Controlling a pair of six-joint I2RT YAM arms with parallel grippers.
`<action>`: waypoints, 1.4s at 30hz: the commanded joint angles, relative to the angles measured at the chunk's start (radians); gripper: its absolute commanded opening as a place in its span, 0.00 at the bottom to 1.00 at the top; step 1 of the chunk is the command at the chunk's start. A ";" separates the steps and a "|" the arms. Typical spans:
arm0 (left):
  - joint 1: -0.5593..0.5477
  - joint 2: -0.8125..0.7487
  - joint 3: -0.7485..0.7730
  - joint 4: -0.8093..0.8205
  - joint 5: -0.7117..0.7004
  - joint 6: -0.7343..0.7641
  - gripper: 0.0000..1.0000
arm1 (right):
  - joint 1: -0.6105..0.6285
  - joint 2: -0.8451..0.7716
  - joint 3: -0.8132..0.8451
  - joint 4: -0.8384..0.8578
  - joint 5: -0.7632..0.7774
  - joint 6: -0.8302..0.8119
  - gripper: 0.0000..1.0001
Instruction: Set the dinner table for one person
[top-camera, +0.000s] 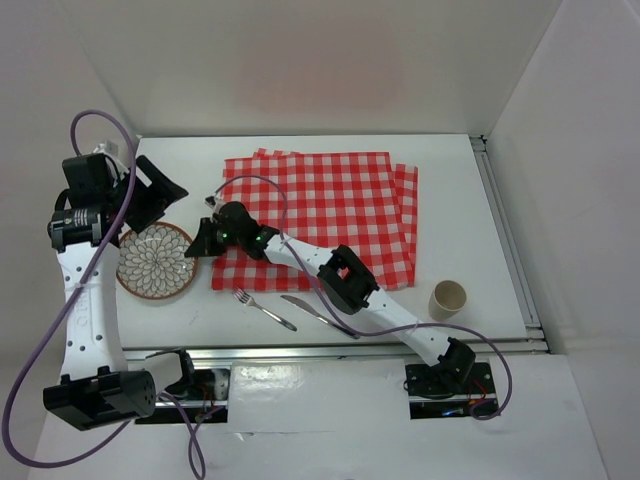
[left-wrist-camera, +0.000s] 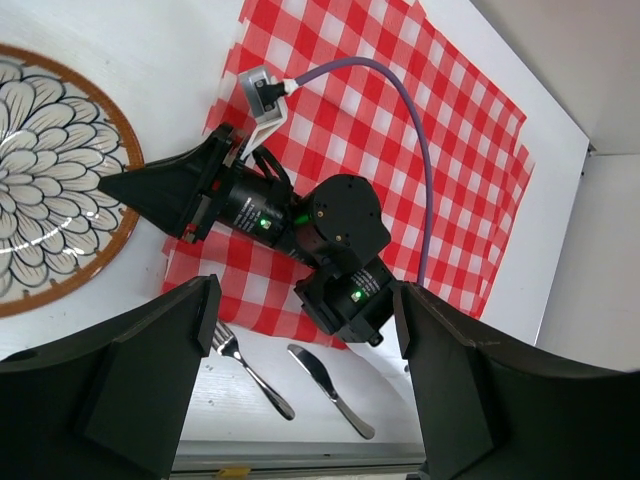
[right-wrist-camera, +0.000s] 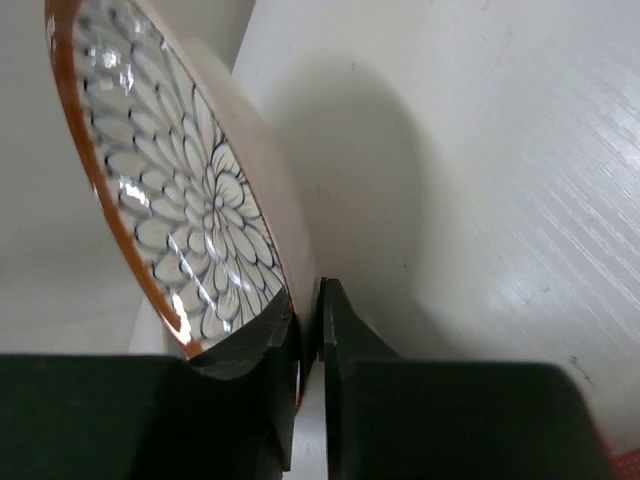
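Note:
A round plate (top-camera: 155, 262) with a flower pattern and a brown rim lies on the white dinner table (top-camera: 460, 210), left of a red-and-white checked cloth (top-camera: 320, 215). My right gripper (top-camera: 197, 241) is shut on the plate's right rim. In the right wrist view the plate (right-wrist-camera: 190, 190) sits between the closed fingers (right-wrist-camera: 265, 370) of the right gripper (right-wrist-camera: 318, 330). My left gripper (top-camera: 160, 190) is open and empty, above the table behind the plate. In the left wrist view (left-wrist-camera: 305, 390) it looks down on the plate (left-wrist-camera: 50, 180) and the right gripper (left-wrist-camera: 150, 190).
A fork (top-camera: 265, 310) and a knife (top-camera: 320, 315) lie near the front edge, below the cloth; both show in the left wrist view, fork (left-wrist-camera: 255, 375) and knife (left-wrist-camera: 330, 390). A tan cup (top-camera: 447, 299) stands at front right. A metal rail (top-camera: 505, 230) runs along the right edge.

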 joint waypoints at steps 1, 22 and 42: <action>-0.003 -0.024 0.009 0.014 0.030 0.021 0.88 | 0.009 -0.050 -0.021 0.070 0.032 -0.012 0.11; -0.012 -0.024 0.217 -0.005 0.172 0.003 0.88 | -0.082 -0.398 -0.113 0.136 0.010 0.011 0.00; -0.012 -0.033 0.100 0.045 0.144 -0.008 0.88 | -0.552 -0.935 -0.685 -0.240 0.143 -0.021 0.00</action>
